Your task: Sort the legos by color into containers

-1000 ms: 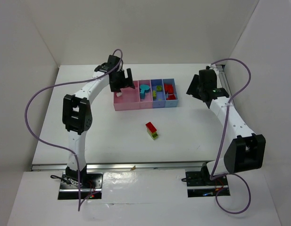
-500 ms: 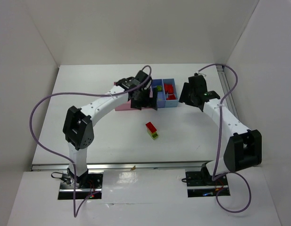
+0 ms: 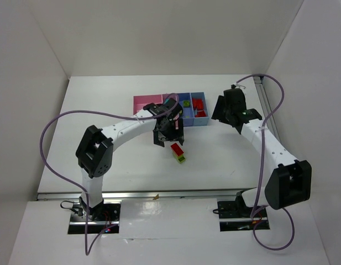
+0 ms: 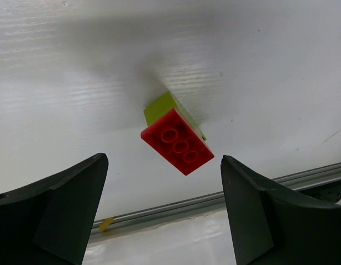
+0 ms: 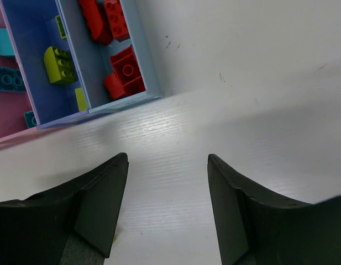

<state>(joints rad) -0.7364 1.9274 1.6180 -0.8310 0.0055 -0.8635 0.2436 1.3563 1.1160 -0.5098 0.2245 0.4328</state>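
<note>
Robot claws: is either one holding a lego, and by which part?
Neither holds anything. The left gripper is open near the red and yellow-green lego; the right gripper is open and empty.

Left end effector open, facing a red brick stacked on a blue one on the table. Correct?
The lower brick is yellow-green, not blue, per the left wrist view. Otherwise right: left end effector open, facing the red brick on the table.

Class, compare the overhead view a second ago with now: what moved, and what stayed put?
The left end effector swung from the left end of the bins toward the near side, now open above the red and yellow-green brick. The right end effector edged slightly toward the bins. Brick and bins stayed put.
</note>
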